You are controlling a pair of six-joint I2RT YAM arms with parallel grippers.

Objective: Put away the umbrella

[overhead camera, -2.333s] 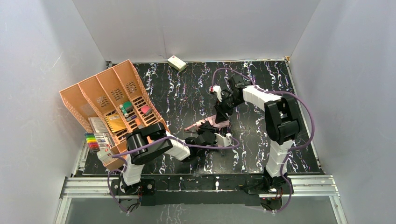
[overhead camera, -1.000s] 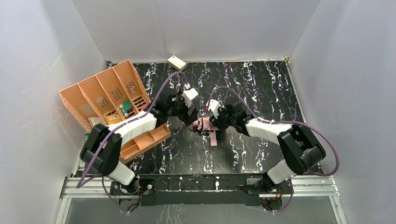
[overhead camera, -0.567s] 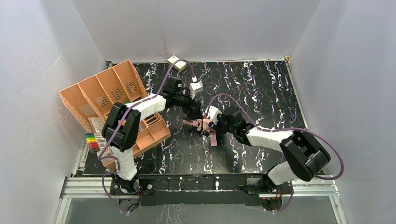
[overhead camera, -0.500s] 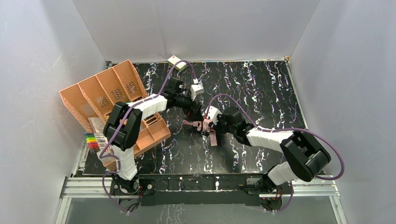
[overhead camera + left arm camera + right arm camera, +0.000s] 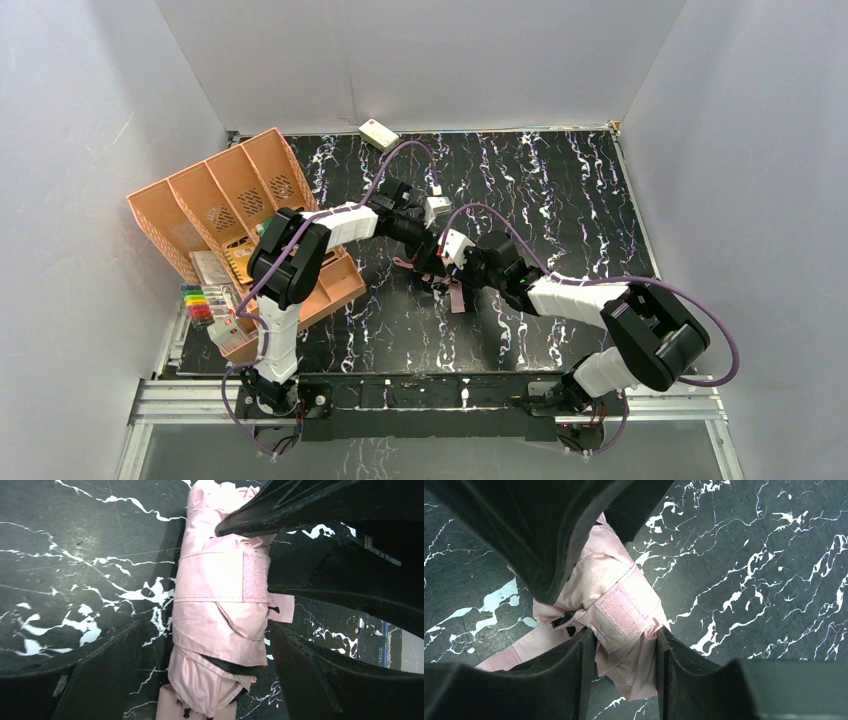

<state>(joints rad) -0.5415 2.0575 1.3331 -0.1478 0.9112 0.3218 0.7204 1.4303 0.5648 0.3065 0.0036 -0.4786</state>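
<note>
Folded pink umbrella (image 5: pixel 220 605) on bench (image 5: pixel 560 190): right gripper (image 5: pixel 623 635) pinching it, left gripper (image 5: pixel 205 630) spread astride it. Left of umbrella an orange organizer (image 5: pixel 230 200); beyond it a cream box (image 5: pixel 378 134).

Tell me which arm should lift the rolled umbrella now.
Right, probably. The right gripper pinches the umbrella between its fingers, while the left gripper only straddles it, jaws wide open and not gripping.
</note>
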